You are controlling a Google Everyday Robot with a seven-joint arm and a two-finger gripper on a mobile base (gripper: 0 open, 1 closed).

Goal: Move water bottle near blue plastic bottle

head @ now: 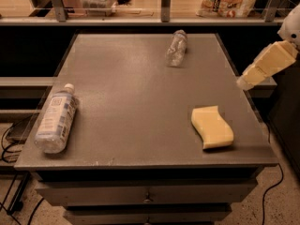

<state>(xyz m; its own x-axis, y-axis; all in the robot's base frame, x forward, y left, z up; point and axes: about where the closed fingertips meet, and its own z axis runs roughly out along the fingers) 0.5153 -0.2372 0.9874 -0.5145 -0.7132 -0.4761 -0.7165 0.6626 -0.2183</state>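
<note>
Water bottle (176, 48) lies by far edge, long axis far-to-near, far-left of gripper (251, 76) off the right edge (grip state can't tell). Blue bottle (56, 118) by front-left corner.

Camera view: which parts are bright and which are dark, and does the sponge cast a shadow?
Camera view: the shelf behind the table is brightest, the drawers below are dim; the sponge throws a soft shadow toward the front edge; the gripper, off the table's right edge, is evenly lit.
</note>
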